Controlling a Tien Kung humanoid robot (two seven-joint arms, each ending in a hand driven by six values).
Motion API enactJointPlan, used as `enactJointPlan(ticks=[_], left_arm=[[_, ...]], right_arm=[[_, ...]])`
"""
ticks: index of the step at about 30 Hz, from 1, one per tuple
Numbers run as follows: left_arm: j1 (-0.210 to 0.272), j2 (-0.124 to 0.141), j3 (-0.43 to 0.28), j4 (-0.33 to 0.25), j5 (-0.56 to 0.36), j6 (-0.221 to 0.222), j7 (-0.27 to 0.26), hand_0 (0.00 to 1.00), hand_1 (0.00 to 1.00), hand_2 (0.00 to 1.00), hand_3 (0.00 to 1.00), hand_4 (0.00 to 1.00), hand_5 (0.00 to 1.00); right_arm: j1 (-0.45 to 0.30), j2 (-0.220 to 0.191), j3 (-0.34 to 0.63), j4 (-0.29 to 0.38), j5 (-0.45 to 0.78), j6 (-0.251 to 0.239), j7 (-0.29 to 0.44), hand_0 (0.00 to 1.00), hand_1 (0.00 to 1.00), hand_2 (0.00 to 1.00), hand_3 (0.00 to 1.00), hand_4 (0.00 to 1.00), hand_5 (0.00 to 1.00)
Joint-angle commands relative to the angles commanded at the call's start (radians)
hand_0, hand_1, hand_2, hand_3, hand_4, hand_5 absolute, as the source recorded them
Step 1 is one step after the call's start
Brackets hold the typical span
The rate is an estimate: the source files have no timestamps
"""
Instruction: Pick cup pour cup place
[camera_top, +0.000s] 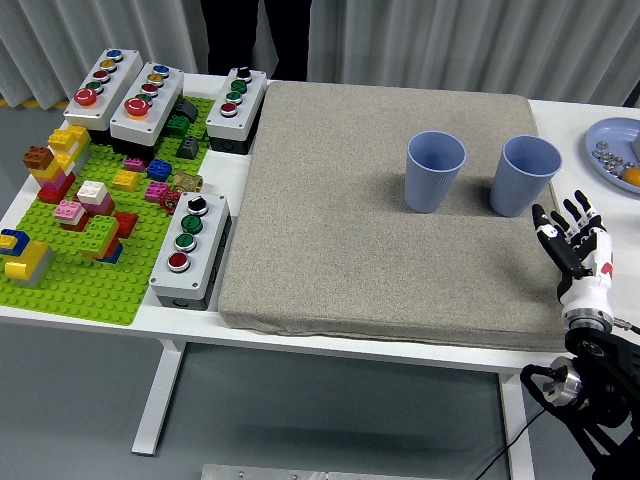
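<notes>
- Near the mat's (400, 200) right edge, our right hand (575, 245) hovers, fingers spread, holding nothing.
- Just beyond it stands the right cup (524, 175), untouched, beside the left cup (435, 171).

Two cups (435, 171) (525, 175) stand side by side on the mat (400, 210); my right hand (576, 243) hovers near the right one

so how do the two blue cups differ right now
The left cup stands near the middle of the grey mat, away from the right hand; the right cup stands by the mat's right edge, just beyond the open fingers. Both are upright, same blue, similar in size.
</notes>
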Motion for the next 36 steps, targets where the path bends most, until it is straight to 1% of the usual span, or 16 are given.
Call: enactJointPlan(ticks=[7,11,15,16,21,22,36], left_arm=[[-0.001,-0.001,0.013,0.000,-0.012,-0.001,0.000,0.743,0.810,0.848,0.764,0.511,0.954],[-0.002,-0.002,0.016,0.000,-0.015,-0.001,0.000,0.743,0.809,0.847,0.763,0.510,0.954],[-0.001,-0.002,0.017,0.000,-0.017,-0.001,-0.001,0.743,0.809,0.847,0.763,0.510,0.954],[-0.001,-0.002,0.017,0.000,-0.017,-0.001,-0.001,0.744,0.809,0.847,0.762,0.510,0.956],[-0.004,-0.003,0.019,0.000,-0.020,-0.001,-0.002,0.744,0.809,0.847,0.762,0.510,0.956],[-0.004,-0.003,0.019,0.000,-0.020,-0.001,-0.002,0.744,0.808,0.846,0.761,0.509,0.956],[-0.001,-0.003,0.021,0.000,-0.017,0.000,-0.001,0.744,0.807,0.845,0.760,0.509,0.957]], right_arm=[[0.036,0.014,-0.017,-0.043,0.005,0.000,0.005,0.887,0.798,0.877,0.902,0.852,0.398],[0.044,0.017,-0.016,-0.058,0.008,0.000,0.005,0.888,0.801,0.883,0.904,0.852,0.398],[0.048,0.019,-0.019,-0.070,0.001,0.000,-0.004,0.888,0.801,0.883,0.904,0.852,0.398],[0.048,0.019,-0.020,-0.071,0.000,0.000,-0.005,0.890,0.809,0.897,0.909,0.862,0.351],[0.060,0.019,-0.018,-0.086,-0.016,0.000,-0.017,0.890,0.809,0.897,0.909,0.862,0.351],[0.062,0.019,-0.018,-0.089,-0.018,0.000,-0.019,0.900,0.817,0.916,0.915,0.876,0.327],[0.090,0.027,-0.016,-0.125,-0.034,0.000,-0.044,0.900,0.818,0.925,0.920,0.876,0.324]])
